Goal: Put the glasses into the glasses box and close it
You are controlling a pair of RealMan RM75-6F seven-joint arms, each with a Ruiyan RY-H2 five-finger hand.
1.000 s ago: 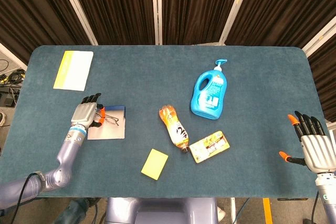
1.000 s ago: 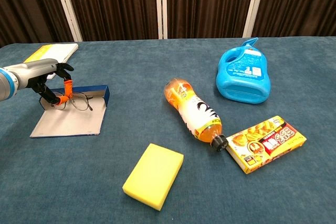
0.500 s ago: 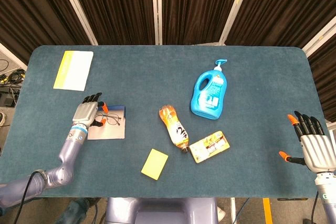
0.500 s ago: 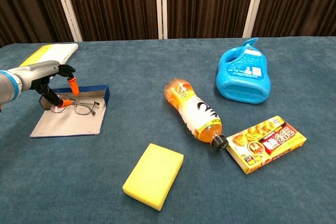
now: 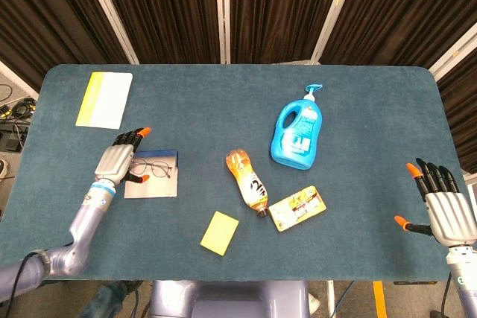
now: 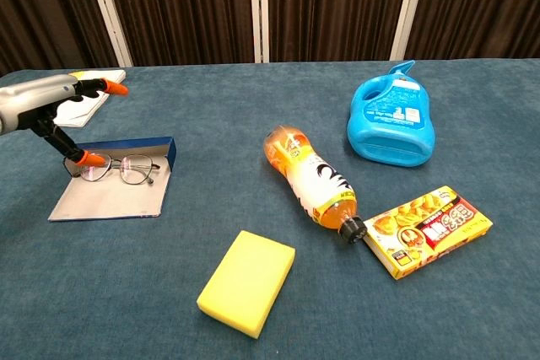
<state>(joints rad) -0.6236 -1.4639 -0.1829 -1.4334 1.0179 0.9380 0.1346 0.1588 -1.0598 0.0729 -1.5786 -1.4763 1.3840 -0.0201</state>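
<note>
Glasses [image 6: 121, 169] lying in open glasses box [image 6: 101, 200], near tabletop's left edge. Left hand [image 5: 118, 160] above, fingers spread, empty; right hand [image 5: 441, 206] idle, spread. Placement apparently complete; next: folding the lid shut.

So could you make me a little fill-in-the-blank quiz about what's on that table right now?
1. The glasses lie inside the open ____ box.
2. The orange bottle lies on its ____.
3. The yellow sponge sits nearest the ____ edge of the table.
4. The left hand has its fingers ____, holding nothing.

Missing words: glasses; side; front; spread
</note>
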